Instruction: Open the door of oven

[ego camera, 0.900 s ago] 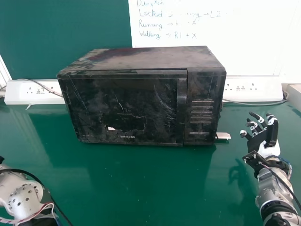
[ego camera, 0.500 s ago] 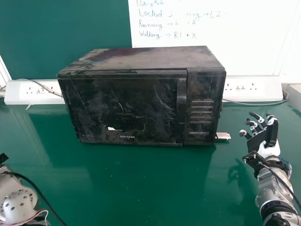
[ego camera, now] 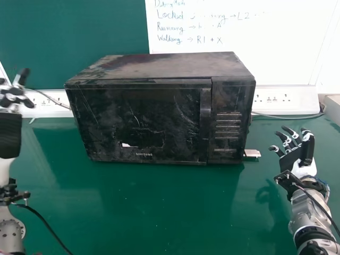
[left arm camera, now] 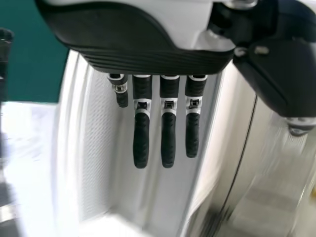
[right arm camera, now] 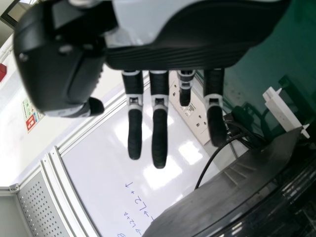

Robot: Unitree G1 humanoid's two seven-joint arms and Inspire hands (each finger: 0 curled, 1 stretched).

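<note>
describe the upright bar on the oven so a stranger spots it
Find the black oven on the green table. Right of centre on its front is a dark upright bar. Unlike the short level lines beside it, it's nearly full height.

The black fingers [left arm camera: 168, 140] of the left hand [ego camera: 9, 135] and the right hand [ego camera: 291, 160] are banded with white. The silver right forearm [ego camera: 305, 210] is crossed by a black cable [ego camera: 319, 202]; the pale left forearm [ego camera: 8, 232] is dotted with holes.
</note>
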